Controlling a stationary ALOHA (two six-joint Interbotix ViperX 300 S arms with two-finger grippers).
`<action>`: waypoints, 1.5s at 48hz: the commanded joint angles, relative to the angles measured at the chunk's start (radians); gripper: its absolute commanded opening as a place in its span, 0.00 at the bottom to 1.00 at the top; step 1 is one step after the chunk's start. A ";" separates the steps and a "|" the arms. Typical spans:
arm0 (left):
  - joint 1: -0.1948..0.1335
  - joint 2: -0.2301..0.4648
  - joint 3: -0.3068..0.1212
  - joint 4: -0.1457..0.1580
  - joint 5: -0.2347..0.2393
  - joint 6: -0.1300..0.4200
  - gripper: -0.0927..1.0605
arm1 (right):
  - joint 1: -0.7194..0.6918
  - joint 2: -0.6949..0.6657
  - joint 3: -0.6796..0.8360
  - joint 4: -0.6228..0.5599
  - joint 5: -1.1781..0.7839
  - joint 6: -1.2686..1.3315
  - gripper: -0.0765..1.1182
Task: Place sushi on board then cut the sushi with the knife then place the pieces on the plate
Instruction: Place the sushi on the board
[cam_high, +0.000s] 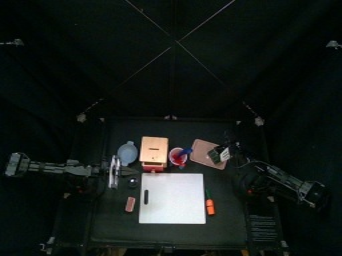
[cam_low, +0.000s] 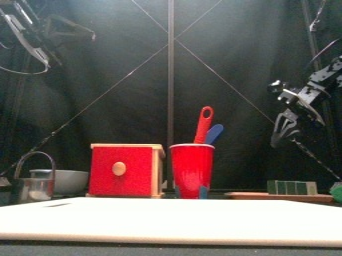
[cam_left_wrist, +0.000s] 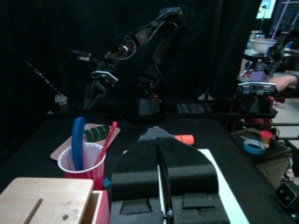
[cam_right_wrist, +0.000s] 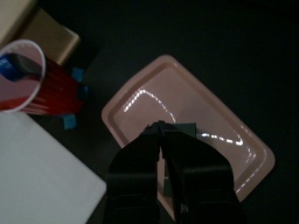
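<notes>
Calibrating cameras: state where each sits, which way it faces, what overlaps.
Top: high above, looking down on the white board; both arms show.
Front: low, level toward the red cup; right gripper shows.
Left wrist: level toward the right gripper; own jaws.
Right wrist: down onto the pink tray; own jaws.
All share the cup.

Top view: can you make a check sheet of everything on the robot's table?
Surface: black table, with a white cutting board on it.
Job's things: sushi roll on pink tray; red cup holding red knife and blue knife.
Clutter: wooden box, blue-grey bowl, metal cutter; red toy left of board, orange toy right.
Grippers: left pincer shut, near the box; right pincer shut, above the tray.
Cables: dark ones along the arms.
Surroundings: black curtains.
</notes>
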 joint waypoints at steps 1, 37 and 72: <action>0.000 0.003 -0.012 0.011 -0.009 0.002 0.08 | 0.017 0.081 -0.034 0.003 0.014 -0.002 0.55; -0.002 0.003 0.002 0.040 -0.009 0.002 0.08 | 0.025 0.275 -0.061 -0.115 0.014 0.005 0.90; -0.002 0.003 0.006 0.040 -0.025 0.002 0.08 | -0.005 0.411 -0.074 -0.121 0.014 0.006 0.71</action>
